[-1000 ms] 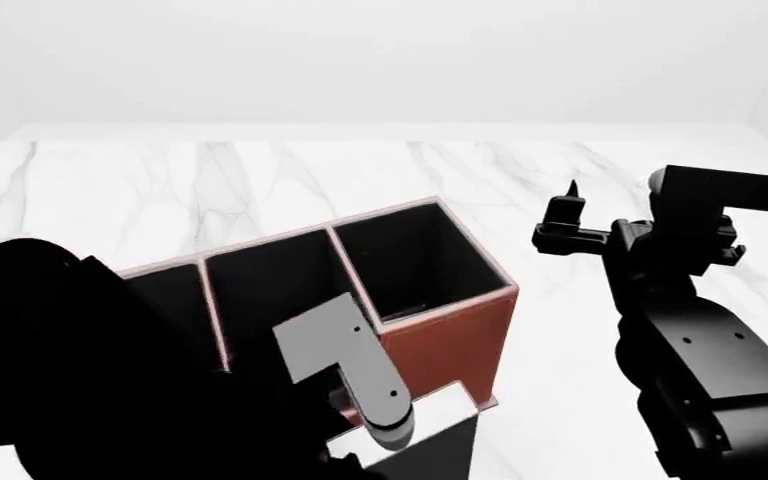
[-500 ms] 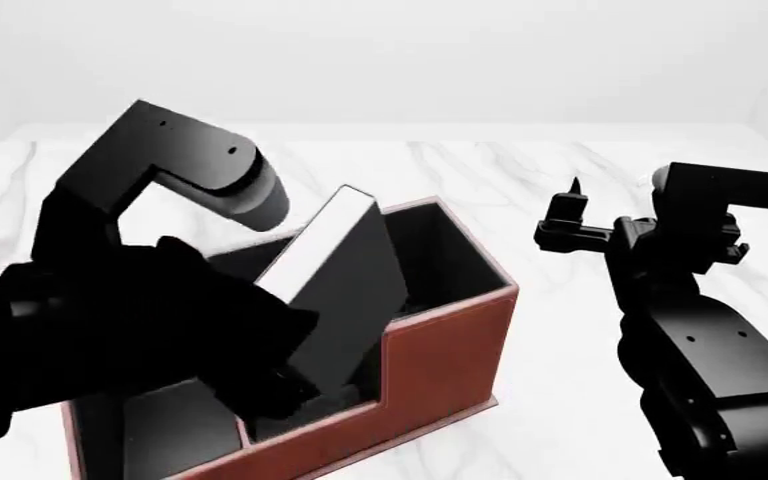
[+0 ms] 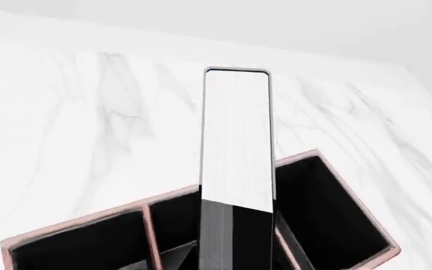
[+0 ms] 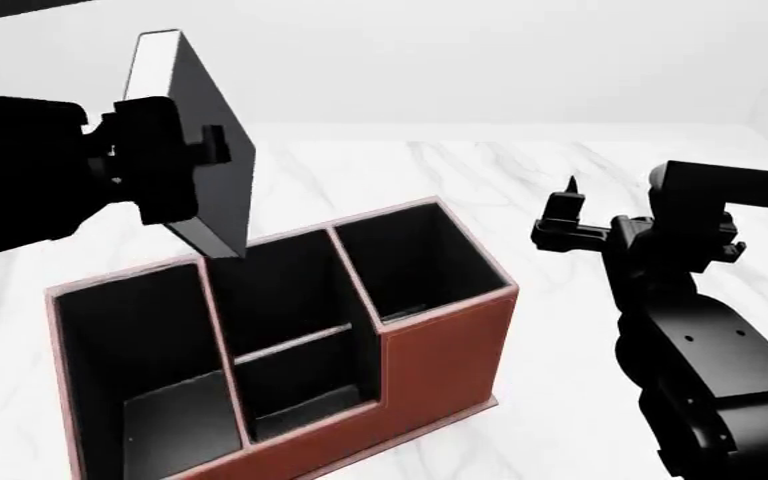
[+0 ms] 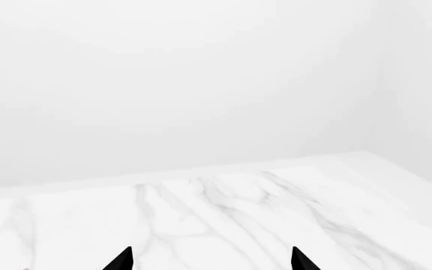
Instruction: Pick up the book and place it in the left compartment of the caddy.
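Book: I see it clamped in my left gripper, raised above the caddy.
Left compartment: holds nothing.
Right gripper: tips spread apart, gripping nothing, over the marble table.

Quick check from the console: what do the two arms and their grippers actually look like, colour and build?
Both arms are matte black with blocky, rounded link housings. The right arm shows small pale dots like screw heads and a cylindrical segment on top. The right gripper has thin pointed black fingertips. The left gripper is black and boxy. No cables or markings are visible.
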Controlling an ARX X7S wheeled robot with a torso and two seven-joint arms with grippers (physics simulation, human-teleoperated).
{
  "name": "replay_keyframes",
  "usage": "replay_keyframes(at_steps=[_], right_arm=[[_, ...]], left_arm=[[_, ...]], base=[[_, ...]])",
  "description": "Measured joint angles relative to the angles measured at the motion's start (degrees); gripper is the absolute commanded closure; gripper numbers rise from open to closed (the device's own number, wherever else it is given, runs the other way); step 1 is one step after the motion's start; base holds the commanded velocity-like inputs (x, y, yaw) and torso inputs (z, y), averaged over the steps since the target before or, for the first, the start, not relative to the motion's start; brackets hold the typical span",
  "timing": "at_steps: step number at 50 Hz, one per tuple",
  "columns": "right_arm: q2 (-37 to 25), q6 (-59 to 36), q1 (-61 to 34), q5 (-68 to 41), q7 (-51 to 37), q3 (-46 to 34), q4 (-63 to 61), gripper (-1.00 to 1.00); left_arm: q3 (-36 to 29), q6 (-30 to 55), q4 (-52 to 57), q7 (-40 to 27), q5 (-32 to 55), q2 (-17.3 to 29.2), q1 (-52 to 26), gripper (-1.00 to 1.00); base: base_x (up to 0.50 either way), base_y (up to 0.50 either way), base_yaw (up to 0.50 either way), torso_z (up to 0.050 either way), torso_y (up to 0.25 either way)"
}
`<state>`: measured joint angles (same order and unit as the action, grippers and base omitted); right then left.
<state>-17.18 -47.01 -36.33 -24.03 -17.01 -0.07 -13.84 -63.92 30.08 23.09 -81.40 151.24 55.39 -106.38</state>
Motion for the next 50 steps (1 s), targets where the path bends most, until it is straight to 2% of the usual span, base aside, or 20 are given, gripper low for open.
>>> replay_keyframes(at_steps=[9,25,38,50], right_arm=[[0.0,-0.2,-0.2,-0.3,-0.1,-0.1,-0.2,-1.00],[0.1,0.0,-0.4,-0.6,-0.3,-0.4,0.2,-1.00],[0.0,0.0,-0.5,-0.9,-0.5,-0.6,0.3,-1.00],[-0.1,0.1,-0.5,-1.3,-0.7,-0.5,0.2,-1.00]], left_arm=[[-6.2,-8.1,-1.4,-4.8,0.7,-1.0,-3.8,1.00],[-20.4,-18.8,0.7,-7.6,7.8,-2.2,-12.6,1.00],[-35.1,-21.7,4.2,-8.4,12.5,-1.7,-22.9,1.00],[-40.5,-21.7,5.4,-8.1,14.5,-2.3,-25.5,1.00]], base=[[0.00,0.00,0.00,0.000,0.001],[0.00,0.00,0.00,0.001,0.001],[0.00,0.00,0.00,0.000,0.001],[0.00,0.00,0.00,0.000,0.001]])
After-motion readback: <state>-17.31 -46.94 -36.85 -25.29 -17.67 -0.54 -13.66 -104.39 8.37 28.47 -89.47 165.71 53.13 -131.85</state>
